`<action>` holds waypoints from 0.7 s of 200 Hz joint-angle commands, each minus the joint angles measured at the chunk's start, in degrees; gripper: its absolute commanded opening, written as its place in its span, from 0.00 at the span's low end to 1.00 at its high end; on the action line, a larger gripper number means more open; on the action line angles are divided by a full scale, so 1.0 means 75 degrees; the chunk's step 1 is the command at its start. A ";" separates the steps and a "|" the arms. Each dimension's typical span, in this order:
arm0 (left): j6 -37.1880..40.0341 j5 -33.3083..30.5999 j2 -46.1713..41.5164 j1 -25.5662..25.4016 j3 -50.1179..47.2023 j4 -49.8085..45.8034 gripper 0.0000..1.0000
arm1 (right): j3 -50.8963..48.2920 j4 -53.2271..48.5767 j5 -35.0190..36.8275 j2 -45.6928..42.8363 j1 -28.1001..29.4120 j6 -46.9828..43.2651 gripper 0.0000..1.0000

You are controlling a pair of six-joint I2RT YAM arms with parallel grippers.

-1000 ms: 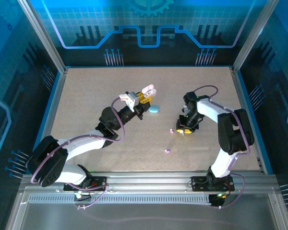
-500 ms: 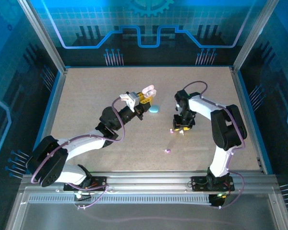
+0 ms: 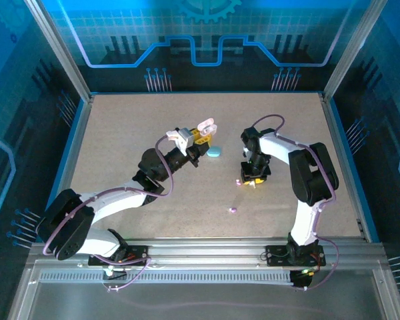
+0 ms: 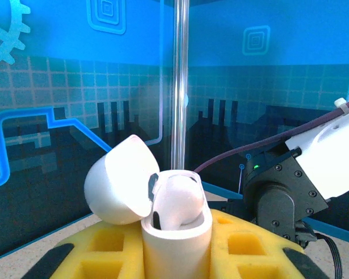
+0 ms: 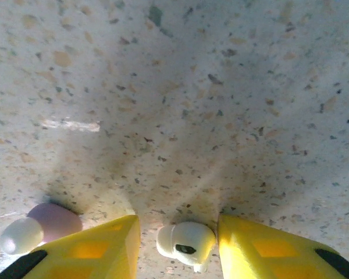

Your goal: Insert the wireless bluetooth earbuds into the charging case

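Right gripper (image 5: 175, 225) down at table (image 5: 180, 87), fingers apart, straddling white earbud (image 5: 186, 243) lying on surface. Pinkish earbud (image 5: 52, 221) just left of it. Left gripper (image 4: 174, 256) raised, clamped on open charging case (image 4: 175, 232), lid (image 4: 117, 189) flipped back. Light blue case (image 3: 215, 153) on table between arms.

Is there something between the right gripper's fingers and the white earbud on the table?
Nothing visible stands between them. The white earbud lies on the bare table, directly between the open yellow fingers of the right gripper. A pinkish earbud lies outside one finger, not in the way.
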 commanded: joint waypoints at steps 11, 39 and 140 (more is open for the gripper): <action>0.0111 -0.0093 -0.0231 0.0051 -0.0025 0.0086 0.22 | 0.0182 -0.0277 0.0067 0.0144 0.0103 -0.0114 0.40; 0.0105 -0.0082 -0.0218 0.0053 -0.0005 0.0089 0.22 | 0.0177 -0.0251 0.0081 0.0244 0.0106 -0.0111 0.37; 0.0111 -0.0098 -0.0163 0.0060 0.0034 0.0055 0.22 | 0.0218 -0.0277 0.0011 0.0409 0.0119 -0.0122 0.34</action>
